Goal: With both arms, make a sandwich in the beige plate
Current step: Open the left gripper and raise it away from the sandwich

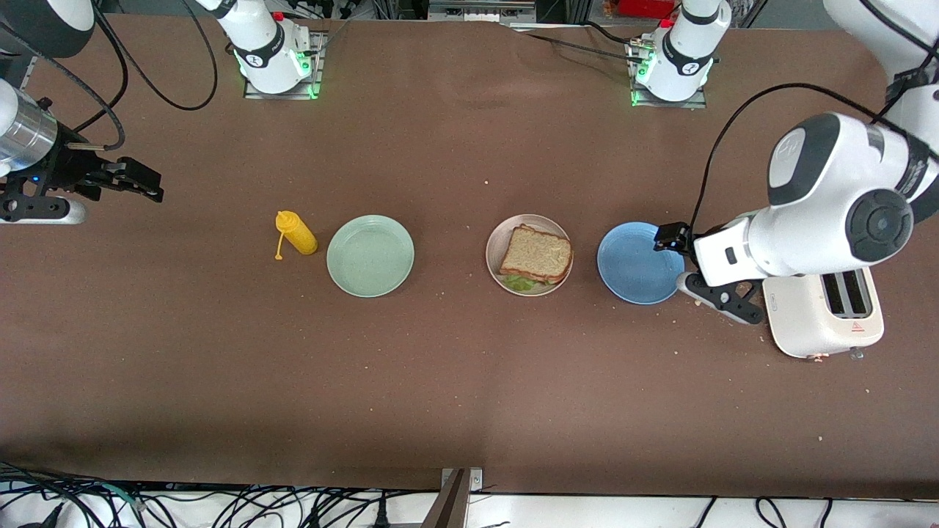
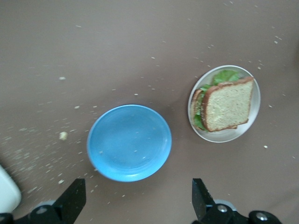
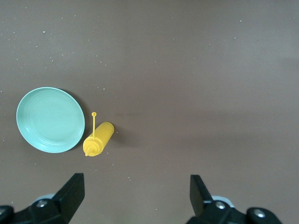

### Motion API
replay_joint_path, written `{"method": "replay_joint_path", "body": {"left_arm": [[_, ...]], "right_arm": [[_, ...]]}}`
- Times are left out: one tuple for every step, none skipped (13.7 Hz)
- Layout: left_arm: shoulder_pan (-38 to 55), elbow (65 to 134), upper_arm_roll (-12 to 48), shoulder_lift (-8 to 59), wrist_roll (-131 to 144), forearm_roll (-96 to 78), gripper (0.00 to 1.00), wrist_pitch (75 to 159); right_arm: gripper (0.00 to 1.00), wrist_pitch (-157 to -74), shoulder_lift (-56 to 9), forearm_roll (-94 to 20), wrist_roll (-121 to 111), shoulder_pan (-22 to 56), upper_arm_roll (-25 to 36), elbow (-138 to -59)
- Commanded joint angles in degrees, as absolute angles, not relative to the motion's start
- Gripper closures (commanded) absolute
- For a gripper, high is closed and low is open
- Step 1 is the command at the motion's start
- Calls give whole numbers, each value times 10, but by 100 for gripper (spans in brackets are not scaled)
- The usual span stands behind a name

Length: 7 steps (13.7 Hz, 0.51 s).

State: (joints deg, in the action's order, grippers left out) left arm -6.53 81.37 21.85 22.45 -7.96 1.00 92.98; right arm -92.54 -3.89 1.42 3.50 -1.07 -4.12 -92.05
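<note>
The sandwich [image 1: 535, 254] lies in the beige plate [image 1: 495, 249] at mid-table: wholegrain bread on top, green lettuce sticking out under it. It also shows in the left wrist view [image 2: 229, 103], in its plate [image 2: 224, 136]. My left gripper [image 1: 678, 259] is open and empty, over the edge of the blue plate [image 1: 640, 262] beside the toaster; in its wrist view [image 2: 138, 200] the fingers stand wide apart. My right gripper [image 1: 150, 183] is open and empty, over bare table at the right arm's end; its wrist view [image 3: 135, 193] shows the same.
A mint-green plate [image 1: 370, 255] and a yellow squeeze bottle [image 1: 297, 233] lying on its side sit toward the right arm's end; both show in the right wrist view [image 3: 50, 120] [image 3: 98, 139]. A white toaster [image 1: 825, 312] stands under the left arm. Crumbs lie around the blue plate [image 2: 129, 142].
</note>
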Motion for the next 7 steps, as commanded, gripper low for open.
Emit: {"method": "replay_joint_path", "body": {"left_arm": [[-60, 824, 214, 168, -47, 51, 0, 919], [-62, 830, 208, 150, -47, 45, 0, 918], [-66, 835, 204, 137, -47, 44, 0, 918], [-65, 838, 190, 120, -45, 45, 0, 919], [-64, 850, 185, 100, -38, 44, 0, 920], [-63, 861, 172, 82, -18, 38, 0, 922], [-55, 867, 149, 68, 7, 12, 0, 921]], "right_arm": [[0, -925, -41, 10, 39, -10, -39, -908], [0, -924, -41, 8, 39, -11, -39, -908], [0, -924, -42, 8, 38, -11, -39, -908], [0, -924, -42, 8, 39, -11, -39, -908], [0, -925, -41, 8, 40, -11, -39, -908], [0, -925, -42, 8, 40, -11, -39, -908], [0, -925, -42, 8, 40, -11, -39, -908]]}}
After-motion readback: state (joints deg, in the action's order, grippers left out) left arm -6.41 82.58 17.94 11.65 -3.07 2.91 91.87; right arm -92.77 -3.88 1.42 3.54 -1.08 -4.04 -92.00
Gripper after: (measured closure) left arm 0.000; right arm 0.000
